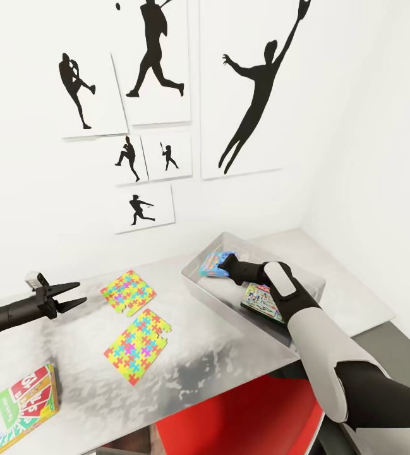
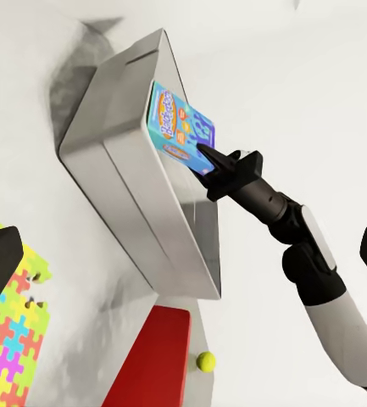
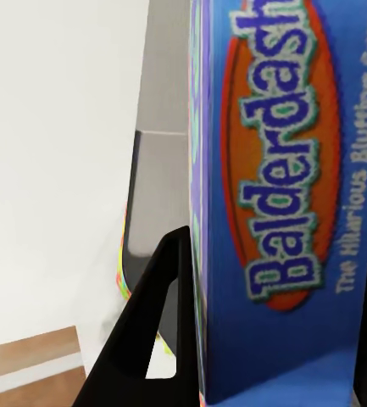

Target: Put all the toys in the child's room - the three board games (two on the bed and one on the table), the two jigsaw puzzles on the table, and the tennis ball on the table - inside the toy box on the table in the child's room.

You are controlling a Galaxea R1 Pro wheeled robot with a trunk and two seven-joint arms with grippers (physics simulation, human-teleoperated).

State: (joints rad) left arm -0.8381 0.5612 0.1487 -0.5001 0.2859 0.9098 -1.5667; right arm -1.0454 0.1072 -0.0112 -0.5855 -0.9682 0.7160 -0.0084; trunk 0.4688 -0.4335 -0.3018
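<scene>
Starting at the near left edge of the table (image 1: 230, 354), the big yellow, green and red board game (image 1: 18, 407) is lying flat, its lettering cut off by the frame and not readable here. Just above it, the left gripper (image 1: 78, 294) is hovering over the pale tabletop with its jaws apart and nothing between them. Moving right, the two jigsaw puzzles are lying flat on the table: the far puzzle (image 1: 127, 292) and the near puzzle (image 1: 138, 337), close together, all yellow, pink, green and blue pieces. Right again, the toy box (image 1: 198, 287) is sitting on the table's far right part, and the right gripper (image 1: 225, 265) is reaching over it, its jaws clamped on the small blue board game (image 1: 214, 264). The right wrist view is reading it clearly: "Balderdash", with "The Hilarious Bluffing Game" beside it (image 3: 293, 186). The green-and-white board game (image 1: 261, 302) is already lying inside the box, partly behind the arm. In the left wrist view, the tennis ball (image 2: 205, 361) is sitting by the red chair (image 2: 153, 360), on the table's grey side section.
</scene>
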